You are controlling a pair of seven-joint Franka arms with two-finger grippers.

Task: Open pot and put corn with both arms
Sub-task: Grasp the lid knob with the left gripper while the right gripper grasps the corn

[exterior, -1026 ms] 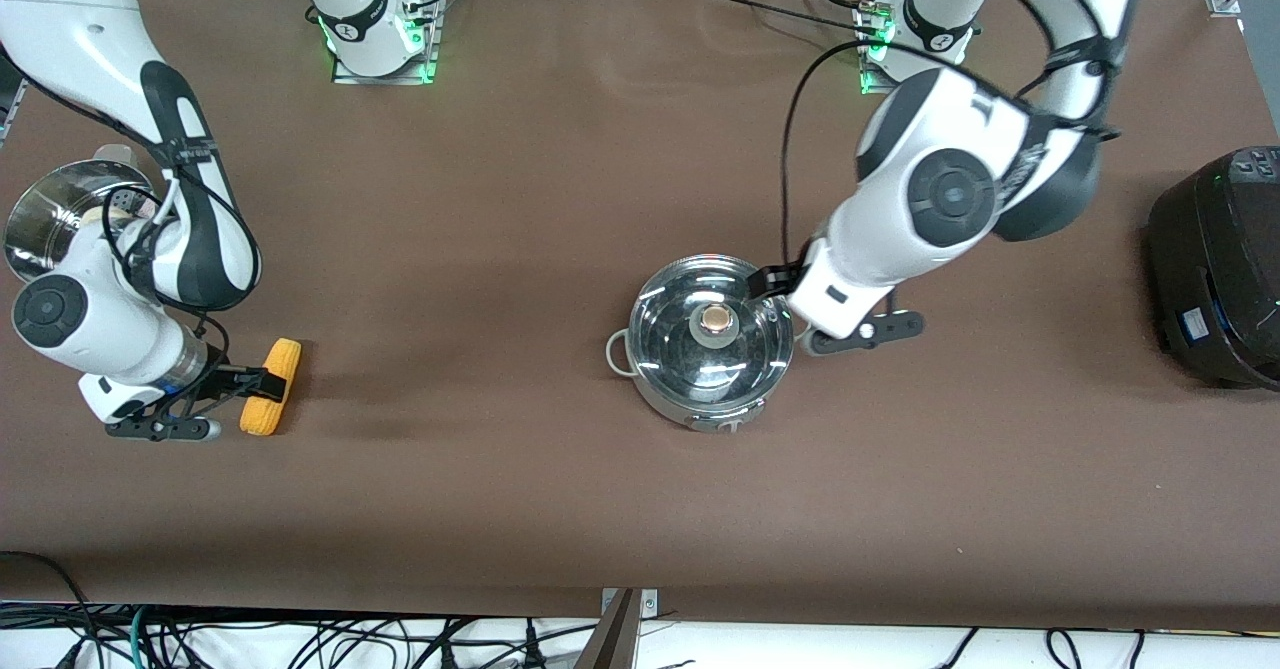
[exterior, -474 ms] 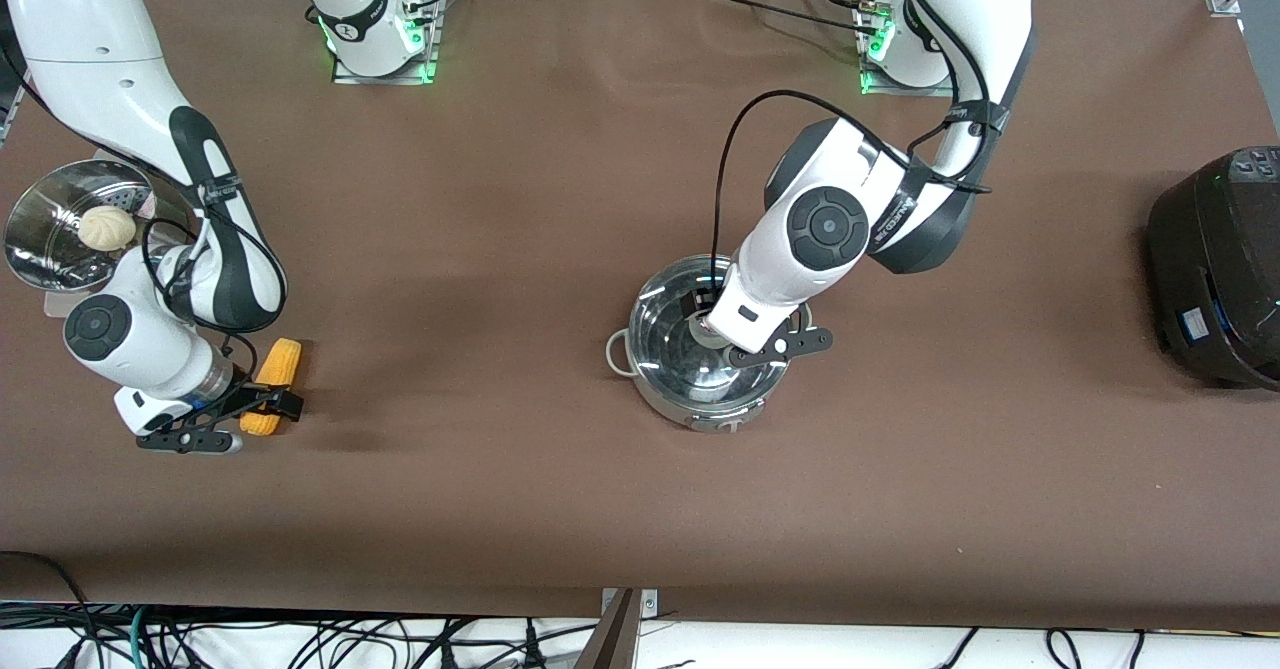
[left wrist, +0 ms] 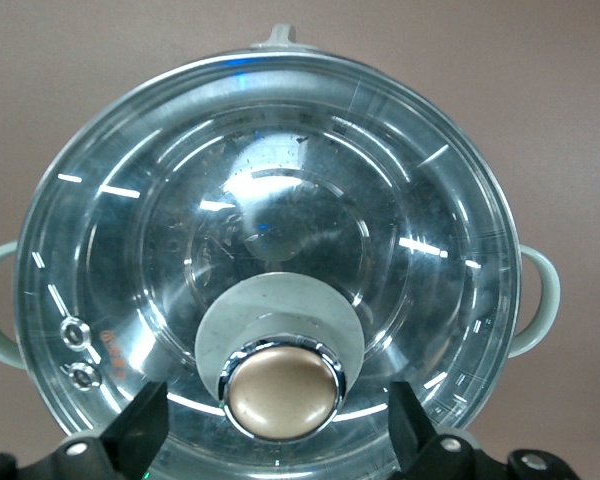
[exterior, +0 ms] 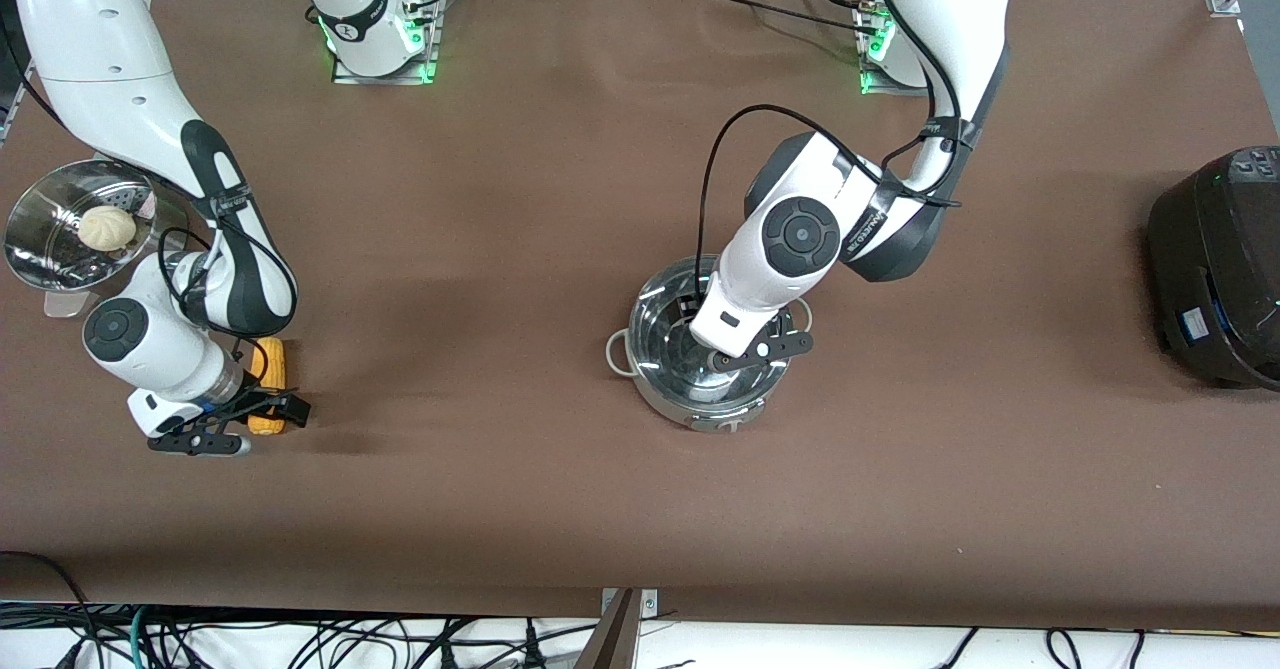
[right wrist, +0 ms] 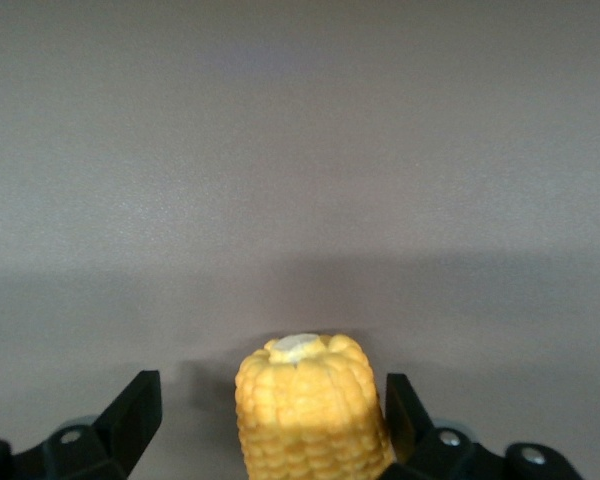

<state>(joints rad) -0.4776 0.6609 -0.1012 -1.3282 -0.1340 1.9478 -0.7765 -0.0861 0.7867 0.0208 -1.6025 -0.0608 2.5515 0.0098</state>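
Over the shiny steel pot (exterior: 700,374), left claw (left wrist: 280,440) spread astride its copper lid knob (left wrist: 283,390); right claw (right wrist: 270,430) open around yellow corn cob (right wrist: 310,405), both poised to grasp

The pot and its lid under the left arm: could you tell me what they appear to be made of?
The pot looks like polished steel, with a mirror-bright wall. Its lid seems to be clear glass, since the pot's inside shows through under streaky reflections. The knob has a coppery metallic cap on a matte grey base, possibly plastic.
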